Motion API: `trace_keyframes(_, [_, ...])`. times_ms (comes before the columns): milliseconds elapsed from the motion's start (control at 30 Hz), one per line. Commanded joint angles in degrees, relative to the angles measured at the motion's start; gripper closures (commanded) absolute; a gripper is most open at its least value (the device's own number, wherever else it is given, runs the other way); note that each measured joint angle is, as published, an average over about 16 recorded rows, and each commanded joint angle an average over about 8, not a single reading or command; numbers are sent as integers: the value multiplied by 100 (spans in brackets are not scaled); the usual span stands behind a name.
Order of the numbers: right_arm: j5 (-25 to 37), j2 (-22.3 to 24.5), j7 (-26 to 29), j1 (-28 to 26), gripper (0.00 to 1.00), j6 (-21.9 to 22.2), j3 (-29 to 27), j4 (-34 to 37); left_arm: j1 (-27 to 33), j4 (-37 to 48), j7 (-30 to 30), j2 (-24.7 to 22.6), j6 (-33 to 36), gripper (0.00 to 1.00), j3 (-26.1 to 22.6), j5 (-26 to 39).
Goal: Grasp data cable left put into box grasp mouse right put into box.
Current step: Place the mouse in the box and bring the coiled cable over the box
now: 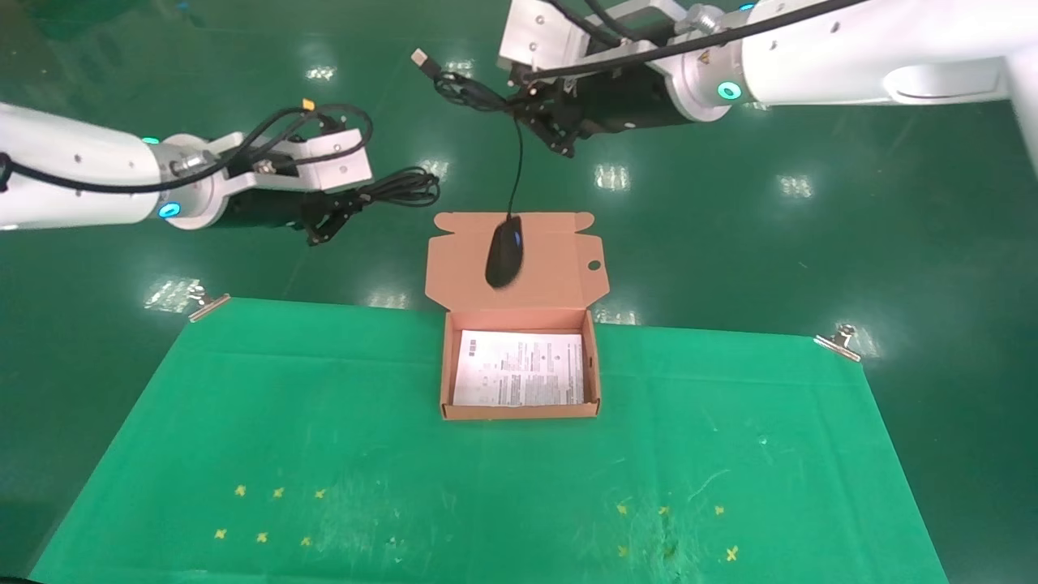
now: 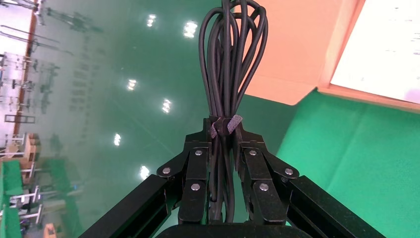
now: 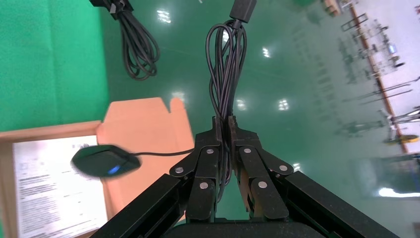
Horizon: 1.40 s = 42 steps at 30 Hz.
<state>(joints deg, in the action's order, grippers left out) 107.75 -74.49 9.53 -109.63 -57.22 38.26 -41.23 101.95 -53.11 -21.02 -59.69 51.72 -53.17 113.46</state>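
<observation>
Mouse (image 1: 504,252) hanging lengthwise — (nose up)

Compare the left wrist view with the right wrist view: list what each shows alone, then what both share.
Only the left wrist view shows up close the left pincer shut on the data cable at its tie.

Only the right wrist view shows the right pincer shut on the mouse's bundled cord, its USB plug above, and the mouse dangling over the open flap.

Both show the box with its white leaflet, and the data cable in the left pincer.
</observation>
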Motion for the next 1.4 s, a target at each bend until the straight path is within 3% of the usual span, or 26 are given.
trace_keyframes(33, [-33,-99,-133,-110,100,5,-2,207,36,23,-85,-24,-59,100,14,57])
trace_keyframes(300, [-54,-183,-107,14,100,42,81,312,-48,-141,-241,192,180,100,-115,295])
trace_keyframes(533, [-139,-298,-103,206,100,220,279,460,-110,-520,-739,512,522,100,-221,660])
trace_keyframes(1067, [-1032,-355,436,723,100,532,1335,267,-208,-1072,-1336,681,687,100,-274,1039])
trace_keyframes(1400, [-1281,-348,725,992,100,894,1889,868,-219,-1122,-1387,692,696,100,-276,1069])
